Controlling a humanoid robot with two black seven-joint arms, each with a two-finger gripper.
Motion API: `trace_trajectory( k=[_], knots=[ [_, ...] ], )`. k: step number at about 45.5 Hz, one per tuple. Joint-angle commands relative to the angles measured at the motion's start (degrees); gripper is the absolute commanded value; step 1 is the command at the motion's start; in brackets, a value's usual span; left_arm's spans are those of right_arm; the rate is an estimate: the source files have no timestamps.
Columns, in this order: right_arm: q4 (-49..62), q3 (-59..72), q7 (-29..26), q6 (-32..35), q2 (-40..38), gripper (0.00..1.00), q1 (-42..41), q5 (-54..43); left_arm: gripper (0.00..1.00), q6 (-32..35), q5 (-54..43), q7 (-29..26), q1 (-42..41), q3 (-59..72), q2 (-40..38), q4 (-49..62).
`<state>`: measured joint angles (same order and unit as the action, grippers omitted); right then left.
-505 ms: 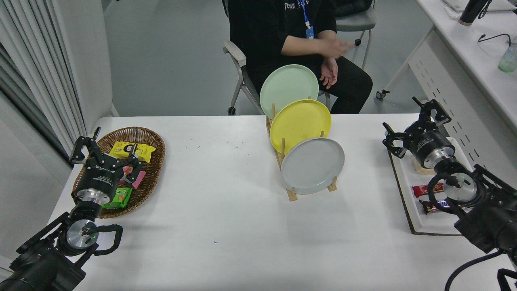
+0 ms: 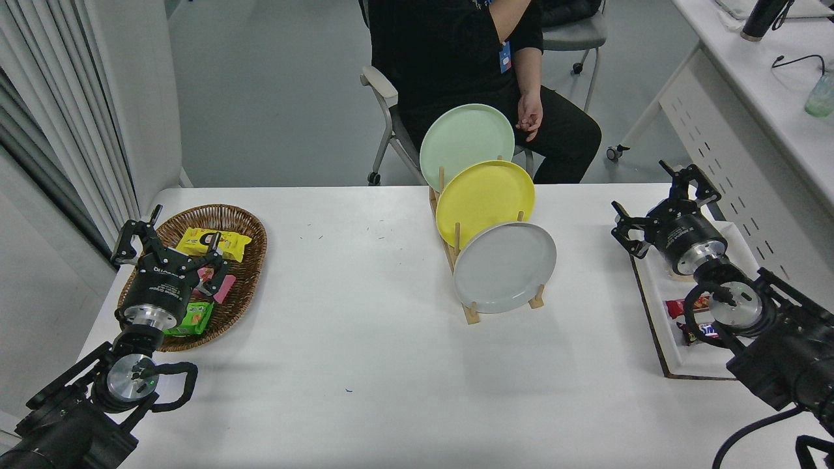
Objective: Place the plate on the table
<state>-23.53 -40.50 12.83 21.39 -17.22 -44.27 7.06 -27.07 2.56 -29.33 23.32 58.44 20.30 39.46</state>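
The plate (image 2: 505, 267) is round, plain and light grey, with a low raised rim and nothing on it. It stands on its edge in a wooden plate rack (image 2: 470, 311) near the middle of the table (image 2: 365, 365), a bit toward the far edge. Its flat face is tipped up and points toward the near edge and a little to the right. It is the nearest of three plates in the rack. A yellow plate (image 2: 483, 195) stands behind it, and a pale green plate (image 2: 464, 140) stands behind that, near the far edge. Each plate hides the bottom of the one behind it, and the grey plate covers most of the rack. The right gripper (image 2: 658, 195) hangs over the right edge of the table, above a white tray (image 2: 681, 365) with snack bars (image 2: 689, 305), well apart from the grey plate. Its fingers are spread wide and hold nothing. The right arm hides part of the tray. The left gripper (image 2: 171, 236) is parked over a wicker basket (image 2: 247, 225) of snack packs at the left edge, with its fingers spread apart too. A person in black (image 2: 449, 58) sits past the far edge, cut off by the top of the picture, with one hand (image 2: 529, 116) resting by the leg.
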Motion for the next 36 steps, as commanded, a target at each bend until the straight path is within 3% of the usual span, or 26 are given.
trace_trajectory(
  k=[1, 27, 36],
  knots=[
    [0.15, -0.02, 0.0, -0.38, 0.78, 0.99, 0.15, 0.23, 0.98, 0.0, -0.01, -0.02, -0.03, 0.01, 0.0, 0.0],
    [-1.51, 0.42, -0.18, 0.41, 1.75, 0.99, -2.05, -0.47, 0.98, 0.0, -0.01, -0.02, 0.06, 0.01, 0.0, 0.0],
    [-5.9, 7.18, -0.26, -0.12, 0.44, 0.99, -2.32, 0.5, 0.98, 0.0, -0.01, -0.02, 0.06, 0.01, 0.0, 0.0]
  ],
)
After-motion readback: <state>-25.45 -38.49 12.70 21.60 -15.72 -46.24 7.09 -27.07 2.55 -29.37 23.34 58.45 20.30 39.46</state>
